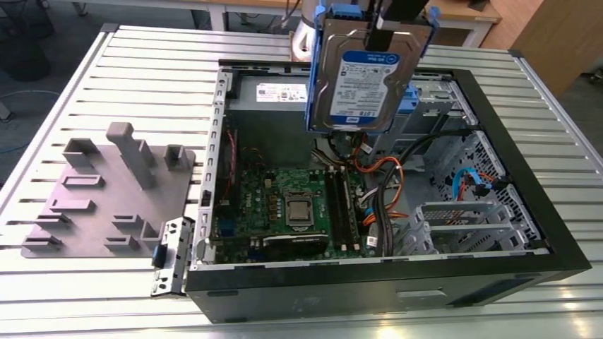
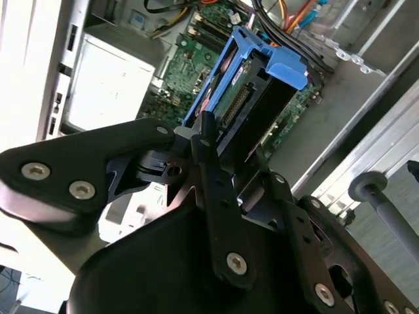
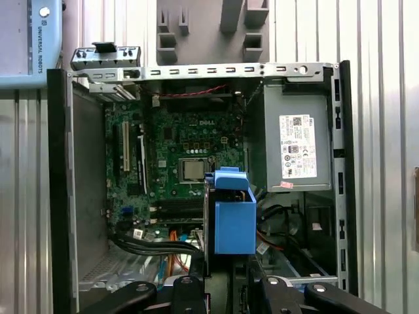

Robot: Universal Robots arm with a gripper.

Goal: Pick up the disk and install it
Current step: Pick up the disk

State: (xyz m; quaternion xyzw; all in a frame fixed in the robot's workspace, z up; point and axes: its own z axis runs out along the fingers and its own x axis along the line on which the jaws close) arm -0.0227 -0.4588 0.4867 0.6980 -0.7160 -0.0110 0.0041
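Well, I had the gripper (image 1: 388, 25) clamped on the disk (image 1: 358, 78) — its fingers pinched the upper end between the blue side rails, so the drive hung upright beneath them with its blue-and-white label towards the exterior camera. The disk was up in the air over the far end of the open computer case (image 1: 396, 282), above the motherboard (image 1: 292, 205). In the first wrist view I saw it end-on below the gripper — the power supply (image 3: 298, 140) off to one side. A grey fixture plate (image 1: 113, 191) lay on the slatted table (image 1: 141, 70), at the exterior view's left of the case.
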